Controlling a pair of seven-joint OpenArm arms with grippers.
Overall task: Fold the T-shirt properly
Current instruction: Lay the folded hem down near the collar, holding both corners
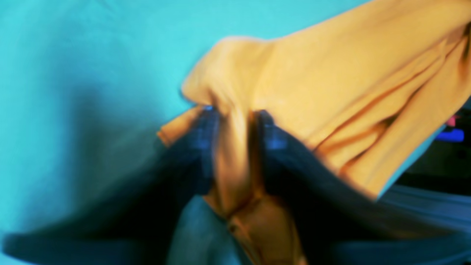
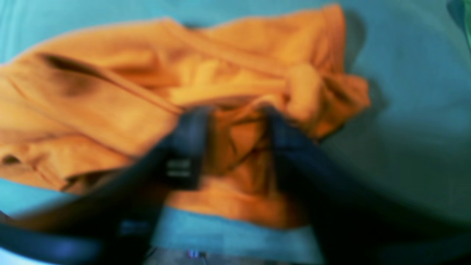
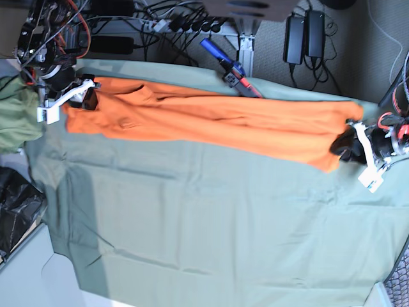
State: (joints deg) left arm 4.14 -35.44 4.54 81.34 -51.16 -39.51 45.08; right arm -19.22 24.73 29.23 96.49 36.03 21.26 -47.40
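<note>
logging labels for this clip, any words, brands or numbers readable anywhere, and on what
None can be read.
T-shirt: plain orange, no print or label showing.
Table cloth: plain green, no text.
Pale patch on the right tool's finger: too blurred to read.
Power adapters behind the table: too small to read.

1. The T-shirt (image 3: 211, 121) is plain bright orange.
2. It is stretched out into a long, narrow band across the far part of the worktop (image 3: 211, 236).
3. Its fabric is creased and bunched in folds at both ends.
</note>
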